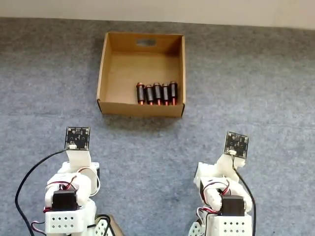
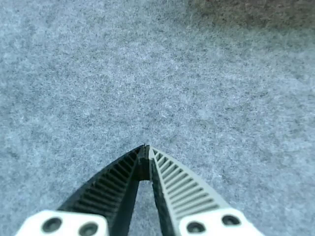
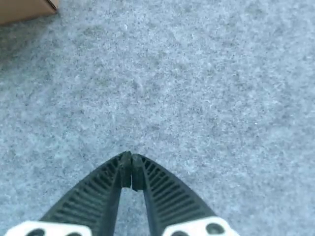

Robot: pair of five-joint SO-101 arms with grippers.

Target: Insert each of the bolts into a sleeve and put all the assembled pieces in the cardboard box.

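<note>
The cardboard box [image 1: 109, 69] sits at the far middle of the grey felt. Inside it, along its near wall, several assembled pieces [image 1: 157, 93] lie side by side, black sleeves with copper-coloured bolt ends. Both arms are folded back at the near edge, well short of the box. My left gripper [image 2: 147, 148] is shut with nothing in it, its fingertips touching above bare felt. My right gripper [image 3: 131, 158] is likewise shut and empty over the felt, and a corner of the box [image 3: 29, 9] shows at the frame edge.
Grey felt covers the whole table. The left arm's body [image 1: 69, 196] and the right arm's body [image 1: 224, 201] stand at the near edge. A pale wall strip runs along the far side.
</note>
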